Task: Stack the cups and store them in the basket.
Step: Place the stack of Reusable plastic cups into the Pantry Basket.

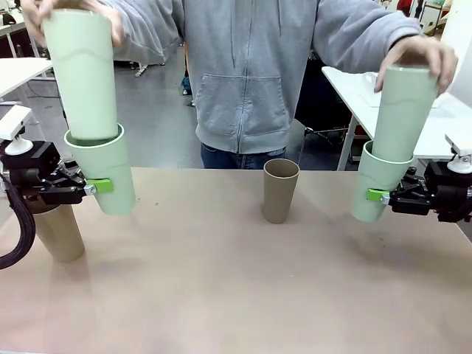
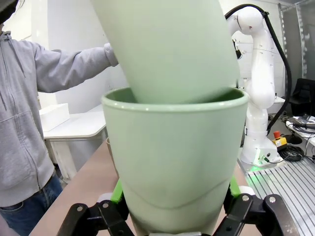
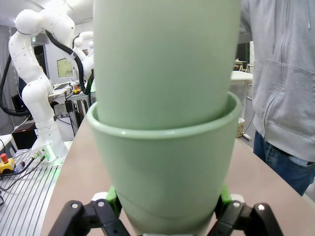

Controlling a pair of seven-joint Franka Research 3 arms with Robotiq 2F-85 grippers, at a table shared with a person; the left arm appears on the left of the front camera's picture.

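- nearest, on the table (image 1: 221, 295): second tan cup (image 1: 60, 232), upright, well left of the middle tan cup (image 1: 280, 190), partly behind the left arm
- left of the middle tan cup: left gripper (image 1: 99, 186) clamped on a mint cup (image 1: 103, 166), mouth up, slightly tilted
- right of the middle tan cup: right gripper (image 1: 380, 195) clamped on another mint cup (image 1: 380, 184), mouth up
- middle tan cup upright, apart from both grippers
- far side, up left: person's hand (image 1: 33, 11) holds a third mint cup (image 1: 81, 74), base inside the left-held one
- up right: other hand (image 1: 420, 55) holds a fourth mint cup (image 1: 404, 110), nested in the right-held one
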